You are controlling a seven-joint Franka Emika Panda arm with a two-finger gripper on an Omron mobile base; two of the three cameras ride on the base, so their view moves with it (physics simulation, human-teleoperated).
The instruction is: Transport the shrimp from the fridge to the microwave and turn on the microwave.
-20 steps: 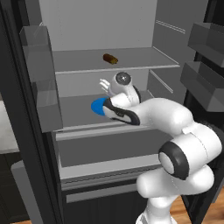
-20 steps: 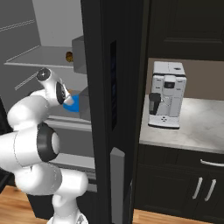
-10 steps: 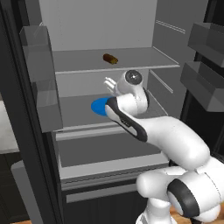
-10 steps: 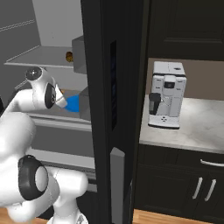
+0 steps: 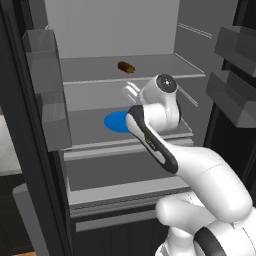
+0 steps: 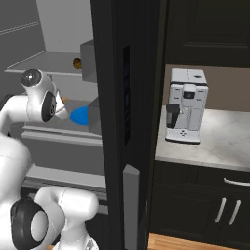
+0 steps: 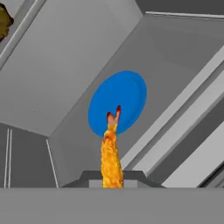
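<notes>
Hand view: the gripper [image 7: 111, 177] was nearly closed, pinching the orange shrimp [image 7: 111, 153] between its fingertips, lifted above the blue plate [image 7: 117, 102] on a grey fridge [image 5: 150, 35] shelf. A brown food item [image 5: 126, 66] lay one shelf higher.

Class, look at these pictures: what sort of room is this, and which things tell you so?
Most likely a home kitchen: an open fridge with shelves, a coffee machine on a stone counter, and dark cabinets below.
</notes>
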